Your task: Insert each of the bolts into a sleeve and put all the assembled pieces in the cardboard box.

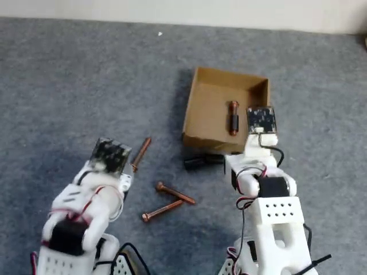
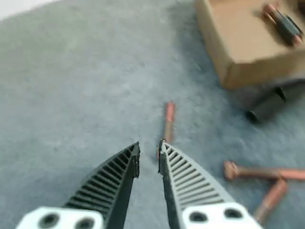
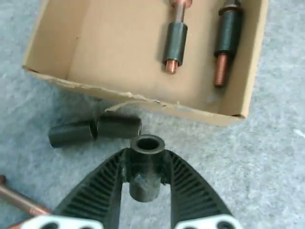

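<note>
Cardboard box point(image 3: 119, 57): open above — two assembled pieces point(image 3: 175, 40) at one side, floor free beside them.
Near wall: two loose sleeves point(image 3: 119, 126) just outside.
Between arms: two bolts point(image 1: 175, 195) in a V.

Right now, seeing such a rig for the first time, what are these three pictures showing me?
These are two small robot arms, the left arm and the right arm, working over a grey carpet. One picture looks down from above. The other two come from a camera on each arm's wrist, looking along its fingers. The right arm's fingers hold a black sleeve upright beside a cardboard box. In the box lie two finished pieces, each a bolt pushed through a sleeve. Two loose sleeves lie just outside it. Three bare copper bolts lie on the carpet. The left arm's fingers, slightly apart, are still well above the carpet, short of one.
</note>
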`<control>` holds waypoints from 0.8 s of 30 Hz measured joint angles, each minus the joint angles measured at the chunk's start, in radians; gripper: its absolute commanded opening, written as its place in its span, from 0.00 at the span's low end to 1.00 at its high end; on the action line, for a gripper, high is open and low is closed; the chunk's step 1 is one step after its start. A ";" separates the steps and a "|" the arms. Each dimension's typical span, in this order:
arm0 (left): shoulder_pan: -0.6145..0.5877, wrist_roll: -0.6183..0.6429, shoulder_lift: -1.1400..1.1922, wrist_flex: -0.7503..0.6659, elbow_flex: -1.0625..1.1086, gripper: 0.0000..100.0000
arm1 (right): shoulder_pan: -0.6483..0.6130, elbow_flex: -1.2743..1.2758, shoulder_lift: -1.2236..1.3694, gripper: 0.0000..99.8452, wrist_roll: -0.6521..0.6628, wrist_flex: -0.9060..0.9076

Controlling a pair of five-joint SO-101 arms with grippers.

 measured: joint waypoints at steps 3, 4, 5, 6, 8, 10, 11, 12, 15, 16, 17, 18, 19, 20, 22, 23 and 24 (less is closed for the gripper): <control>0.044 0.000 0.216 0.008 -0.089 0.10 | 0.003 0.000 -0.002 0.01 0.000 -0.005; 0.060 0.000 0.281 0.008 -0.118 0.10 | 0.005 0.000 -0.002 0.01 0.000 -0.005; 0.074 0.002 0.350 0.008 -0.146 0.10 | 0.008 0.000 -0.002 0.01 0.000 -0.005; 0.084 0.025 0.411 0.008 -0.169 0.10 | 0.017 0.000 -0.002 0.01 0.000 -0.005; 0.109 0.110 0.531 0.008 -0.212 0.10 | 0.041 0.000 -0.002 0.01 0.000 -0.005; 0.138 0.224 0.634 0.008 -0.245 0.10 | 0.068 0.000 -0.002 0.01 0.000 -0.005; 0.153 0.282 0.677 0.008 -0.259 0.10 | 0.081 0.000 -0.002 0.01 0.000 -0.005; 0.169 0.331 0.715 0.008 -0.267 0.10 | 0.092 0.000 -0.002 0.01 0.000 -0.005; 0.213 0.416 0.809 0.008 -0.279 0.10 | 0.101 0.000 -0.002 0.01 0.000 -0.005; 0.227 0.445 0.836 0.006 -0.279 0.10 | 0.100 0.000 -0.002 0.01 0.000 -0.005; 0.239 0.477 0.858 0.002 -0.279 0.10 | 0.100 0.000 -0.002 0.01 0.000 -0.005; 0.245 0.512 0.878 -0.008 -0.279 0.10 | 0.100 0.000 -0.002 0.01 0.000 -0.005; 0.245 0.552 0.898 -0.017 -0.281 0.10 | 0.101 0.000 -0.002 0.01 0.000 -0.005; 0.242 0.600 0.916 -0.032 -0.281 0.10 | 0.103 0.000 -0.002 0.01 0.000 -0.005; 0.239 0.707 0.950 -0.068 -0.281 0.11 | 0.107 0.000 -0.002 0.01 0.000 -0.005; 0.239 0.758 0.967 -0.084 -0.281 0.12 | 0.115 0.000 -0.002 0.01 0.000 -0.005; 0.241 0.798 0.985 -0.098 -0.281 0.15 | 0.124 0.000 -0.002 0.01 0.000 -0.005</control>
